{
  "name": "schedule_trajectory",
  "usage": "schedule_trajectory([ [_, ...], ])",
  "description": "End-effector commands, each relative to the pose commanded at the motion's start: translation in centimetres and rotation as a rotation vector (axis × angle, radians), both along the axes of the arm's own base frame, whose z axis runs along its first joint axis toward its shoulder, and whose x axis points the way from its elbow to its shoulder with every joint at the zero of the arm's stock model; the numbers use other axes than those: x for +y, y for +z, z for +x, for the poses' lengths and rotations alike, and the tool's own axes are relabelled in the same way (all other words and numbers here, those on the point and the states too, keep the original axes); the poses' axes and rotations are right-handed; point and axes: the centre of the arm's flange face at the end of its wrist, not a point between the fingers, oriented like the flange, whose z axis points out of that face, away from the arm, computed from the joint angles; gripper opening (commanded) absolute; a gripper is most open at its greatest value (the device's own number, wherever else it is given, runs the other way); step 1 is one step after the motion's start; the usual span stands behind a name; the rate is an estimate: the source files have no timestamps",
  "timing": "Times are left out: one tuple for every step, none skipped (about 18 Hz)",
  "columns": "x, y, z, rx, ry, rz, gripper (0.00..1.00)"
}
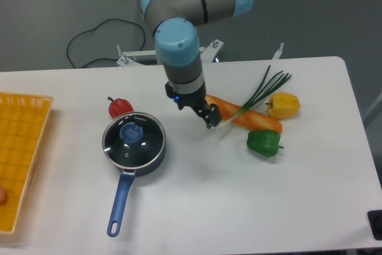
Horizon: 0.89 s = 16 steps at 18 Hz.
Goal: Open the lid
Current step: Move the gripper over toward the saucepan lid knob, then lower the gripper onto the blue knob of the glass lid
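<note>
The lid (143,146), a round clear glass disc with a metal rim and a blue knob (130,132), sits flat and closed on the dark saucepan (156,158) at the table's left middle. The pan's blue handle (120,198) points toward the front edge. My gripper (211,117) hangs above the table to the right of the pan, roughly a pan's width from the lid and beside the left end of an orange bread loaf (248,119). Its dark fingers are wide open and nothing shows between them.
A small red pepper (118,107) lies right behind the pan. A green pepper (263,142), a yellow pepper (283,105) and green onion stalks (267,86) lie to the right near the loaf. A yellow basket (21,147) stands at the left edge.
</note>
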Motion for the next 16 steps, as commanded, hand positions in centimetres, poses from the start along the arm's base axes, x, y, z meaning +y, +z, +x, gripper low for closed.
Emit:
schedule_trajectory([
  [0.3, 0.0, 0.2, -0.026, 0.016, 0.032, 1.0],
  [0.6, 0.0, 0.4, -0.047, 0.035, 0.059, 1.0],
  [0.7, -0.1, 0.5, -0.054, 0.053, 0.064, 1.0],
  [0.8, -0.2, 0.6, -0.057, 0.062, 0.065, 1.0],
  [0.9, -0.4, 0.7, -0.061, 0.062, 0.063, 1.0],
  [1.5, -0.5, 1.4, -0.063, 0.048, 0.063, 1.0],
  [1.7, -0.4, 1.9, -0.063, 0.045, 0.064, 1.0],
  [1.9, -0.3, 1.9, -0.062, 0.056, 0.066, 1.0],
  [2.1, -0.2, 2.2, -0.063, 0.066, 0.069, 1.0],
  [2.5, -0.6, 2.7, -0.069, 0.068, 0.065, 1.0],
  [2.7, -0.8, 2.8, -0.074, 0.08, 0.063, 1.0],
  [2.9, -0.9, 3.0, -0.078, 0.091, 0.067, 1.0],
  [3.4, -0.9, 3.5, -0.087, 0.09, 0.073, 1.0],
  [3.6, -0.8, 3.7, -0.088, 0.102, 0.077, 1.0],
  [3.9, -1.0, 3.8, -0.09, 0.113, 0.075, 1.0],
  [4.4, -1.0, 4.4, -0.091, 0.111, 0.076, 1.0],
])
